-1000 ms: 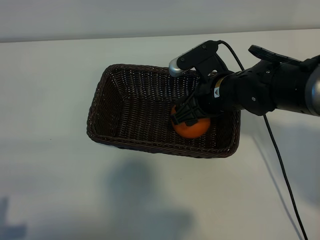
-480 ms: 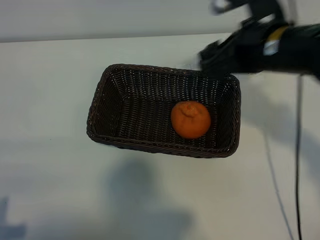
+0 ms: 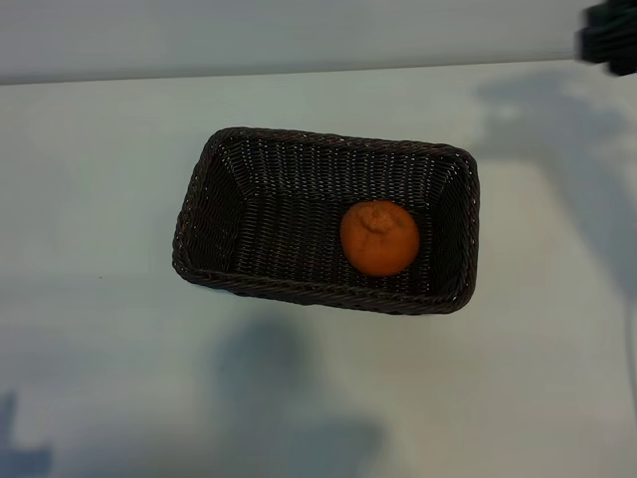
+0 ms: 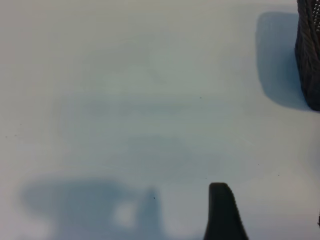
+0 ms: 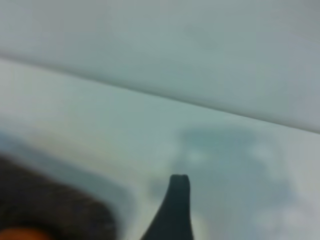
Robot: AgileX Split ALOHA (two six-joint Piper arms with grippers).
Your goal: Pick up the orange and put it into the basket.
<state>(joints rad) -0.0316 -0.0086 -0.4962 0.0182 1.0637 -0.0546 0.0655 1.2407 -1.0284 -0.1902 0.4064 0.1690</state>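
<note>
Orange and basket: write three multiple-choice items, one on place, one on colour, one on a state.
1. Where does the orange lie?
A. On the table beside the basket
B. Inside the basket, toward its right end in the exterior view
C. On the basket's rim

2. What colour is the basket?
A. Dark brown
B. White
C. Green

3. What touches the orange?
A. The right tool grips it
B. The left tool presses on it
C. No tool; it rests free on the basket floor

Answers:
1. B, wicker walls surround the fruit on all sides.
2. A, the weave is dark brown against the pale table.
3. C, only a dark part of the right arm shows, at the far upper corner.
</note>
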